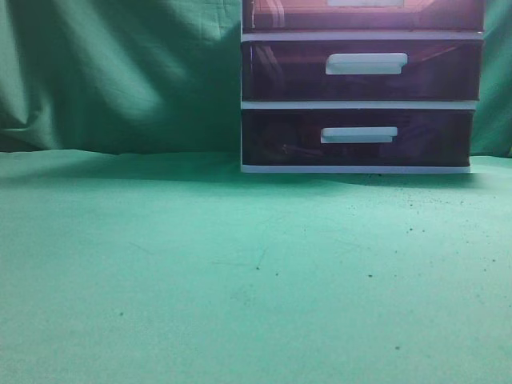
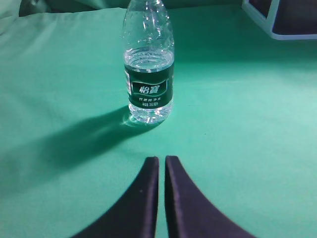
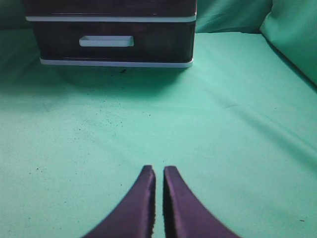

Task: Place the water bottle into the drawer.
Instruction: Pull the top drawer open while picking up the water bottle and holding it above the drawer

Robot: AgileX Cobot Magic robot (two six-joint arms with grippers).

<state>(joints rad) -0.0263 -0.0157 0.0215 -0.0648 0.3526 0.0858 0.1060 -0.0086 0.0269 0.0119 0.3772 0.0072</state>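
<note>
A clear water bottle with a dark green label stands upright on the green cloth in the left wrist view, a short way ahead of my left gripper. That gripper is shut and empty. The topmost drawer, dark maroon with a white handle, shows only at the top edge of the exterior view and looks closed. My right gripper is shut and empty, low over the cloth and well in front of the drawer unit. Neither gripper nor the bottle shows in the exterior view.
The white-framed unit stands at the back right with two lower maroon drawers, both closed. Its corner shows at the top right of the left wrist view. Green cloth covers the table and hangs behind as a backdrop.
</note>
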